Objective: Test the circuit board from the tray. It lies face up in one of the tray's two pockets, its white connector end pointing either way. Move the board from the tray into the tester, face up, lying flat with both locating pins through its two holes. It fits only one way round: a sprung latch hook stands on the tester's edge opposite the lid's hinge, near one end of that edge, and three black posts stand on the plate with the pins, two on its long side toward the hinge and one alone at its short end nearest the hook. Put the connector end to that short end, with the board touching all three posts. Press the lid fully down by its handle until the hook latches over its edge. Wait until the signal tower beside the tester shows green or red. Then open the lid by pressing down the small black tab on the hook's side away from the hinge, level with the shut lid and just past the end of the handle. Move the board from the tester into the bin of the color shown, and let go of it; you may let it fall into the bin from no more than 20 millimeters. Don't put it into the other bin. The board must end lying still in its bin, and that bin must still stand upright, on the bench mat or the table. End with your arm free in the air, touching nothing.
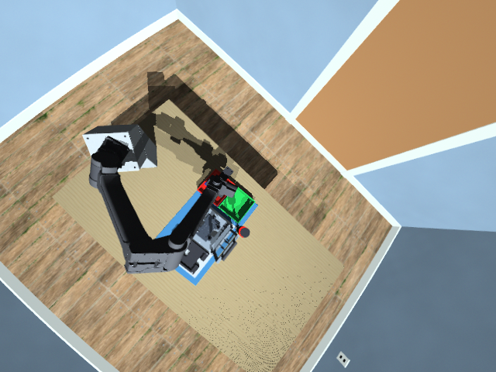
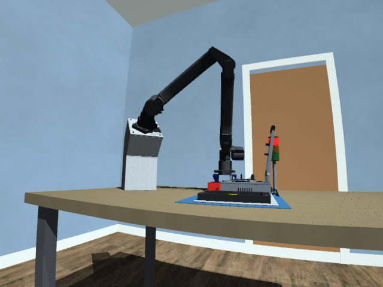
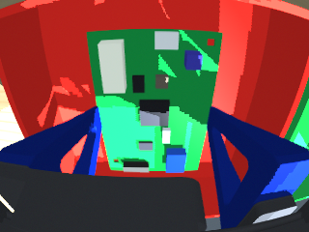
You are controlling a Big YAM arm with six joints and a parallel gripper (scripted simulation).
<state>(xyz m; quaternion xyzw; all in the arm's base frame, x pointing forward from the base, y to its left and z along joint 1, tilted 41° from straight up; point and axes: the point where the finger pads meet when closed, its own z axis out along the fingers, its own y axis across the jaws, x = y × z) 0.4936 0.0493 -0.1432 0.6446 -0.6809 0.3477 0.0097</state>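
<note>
The gripper (image 3: 154, 138) hangs over the red bin (image 3: 254, 45), its 2 blue fingers clamped on the long edges of the circuit board (image 3: 154, 100). The board sits face up inside the bin's walls; the signal tower (image 2: 273, 141) glows red

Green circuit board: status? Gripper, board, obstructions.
Gripper shut on green circuit board, blue fingers flanking it. Board inside red bin, not released. Signal tower lit red. Nothing blocking.
</note>
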